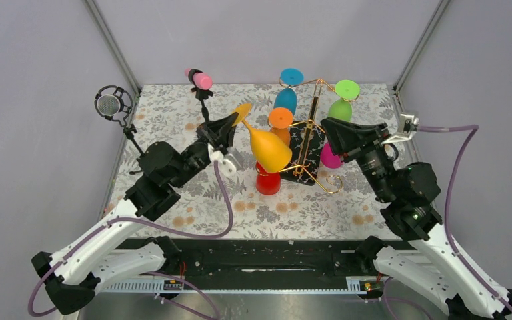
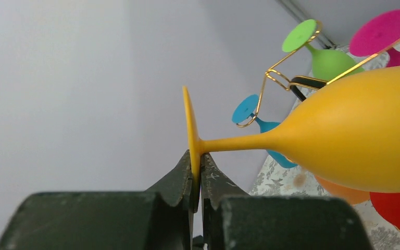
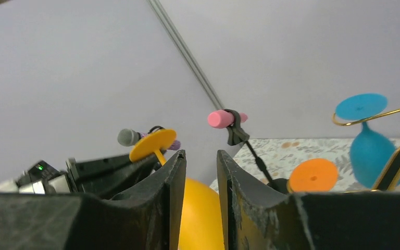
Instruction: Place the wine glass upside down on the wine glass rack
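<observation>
The yellow wine glass [image 1: 269, 148] is tilted, bowl down to the right and foot [image 1: 242, 110] up. My left gripper [image 1: 232, 123] is shut on the rim of that foot; the left wrist view shows the fingers [image 2: 197, 156] pinching the thin disc, with the bowl [image 2: 354, 135] out to the right. The gold wire rack [image 1: 315, 107] stands on its black base [image 1: 305, 148] just right of the glass, and its looped arms show in the left wrist view [image 2: 276, 78]. My right gripper [image 1: 327, 125] is open and empty beside the rack; the yellow bowl [image 3: 200, 219] shows beyond its gap.
Blue [image 1: 285, 99], green [image 1: 341, 107], orange [image 1: 280, 120] and magenta [image 1: 330, 157] glasses hang upside down on the rack. A red glass [image 1: 268, 180] sits below the yellow bowl. A pink microphone [image 1: 201, 79] and a grey one [image 1: 109, 105] stand at the back left.
</observation>
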Available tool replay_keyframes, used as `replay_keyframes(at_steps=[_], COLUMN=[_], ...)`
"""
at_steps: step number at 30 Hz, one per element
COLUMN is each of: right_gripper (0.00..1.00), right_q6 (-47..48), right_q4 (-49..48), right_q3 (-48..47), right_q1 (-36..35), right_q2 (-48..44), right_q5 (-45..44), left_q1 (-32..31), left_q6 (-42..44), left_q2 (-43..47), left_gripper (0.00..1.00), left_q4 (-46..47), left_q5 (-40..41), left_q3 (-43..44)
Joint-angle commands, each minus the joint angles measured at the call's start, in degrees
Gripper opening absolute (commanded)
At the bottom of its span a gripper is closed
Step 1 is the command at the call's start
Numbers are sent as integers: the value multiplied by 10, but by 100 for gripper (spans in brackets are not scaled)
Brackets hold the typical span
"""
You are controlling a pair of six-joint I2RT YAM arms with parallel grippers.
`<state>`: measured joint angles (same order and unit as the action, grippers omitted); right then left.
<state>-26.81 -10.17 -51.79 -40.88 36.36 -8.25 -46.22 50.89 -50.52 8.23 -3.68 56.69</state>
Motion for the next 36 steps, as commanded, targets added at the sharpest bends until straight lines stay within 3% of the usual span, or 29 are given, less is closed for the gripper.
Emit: replay_keyframes(at_steps=[1, 8, 18, 36], right_gripper=[36, 36, 38, 40], right_q6=[-126, -268, -336, -349], right_q4=[-19, -33, 25, 33], right_q3=[-52, -120, -162, -144], right_q1=[-1, 0, -1, -1], right_q2=[50, 151, 229, 270], right_q5=[15, 130, 227, 269], left_q1=[-4, -13, -32, -48], left_q6=[135, 284, 465, 526], left_q2=[23, 33, 22, 11], left_gripper=[0, 0, 0, 0], left_q4=[-7, -64, -145, -150], left_q5=[-123, -174, -91, -42], left_q3=[0, 4, 31, 48])
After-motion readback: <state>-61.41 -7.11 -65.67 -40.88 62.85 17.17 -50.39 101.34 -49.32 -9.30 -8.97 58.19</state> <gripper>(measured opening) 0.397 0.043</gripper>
